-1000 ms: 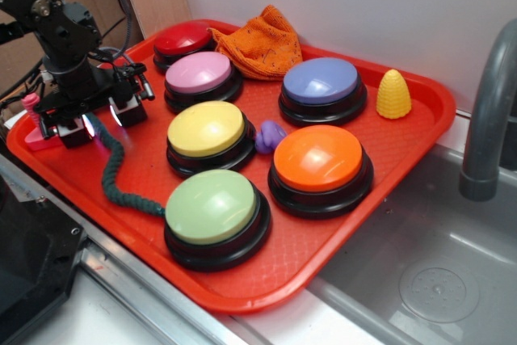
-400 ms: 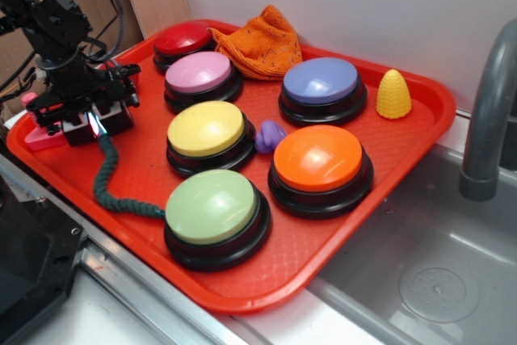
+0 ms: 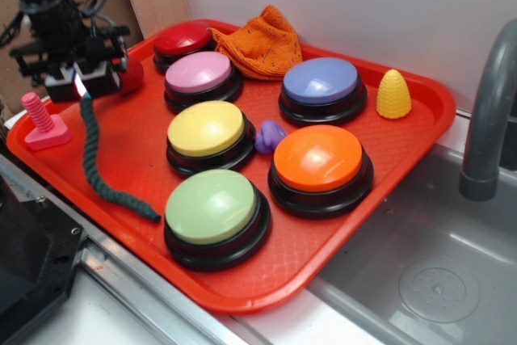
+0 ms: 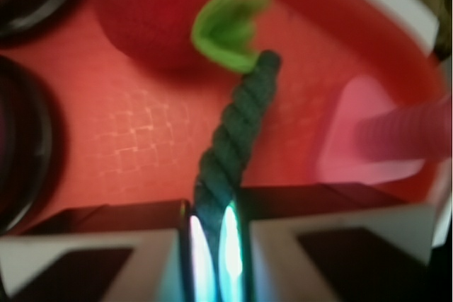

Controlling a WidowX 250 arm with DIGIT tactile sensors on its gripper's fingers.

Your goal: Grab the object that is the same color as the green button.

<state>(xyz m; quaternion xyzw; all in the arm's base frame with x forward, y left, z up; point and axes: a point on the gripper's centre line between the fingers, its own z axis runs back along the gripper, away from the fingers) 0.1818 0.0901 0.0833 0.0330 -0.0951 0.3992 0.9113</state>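
Rope [image 3: 103, 169], dark green and limp (likely light, bends freely), hangs from the jaws pinching its upper end, tail resting on the red tray [image 3: 339, 268] left of the green button [image 3: 212, 206].

Dark green twisted rope [image 3: 101, 169], pale-green button [image 3: 212, 206], red grid-patterned tray [image 3: 323, 258].
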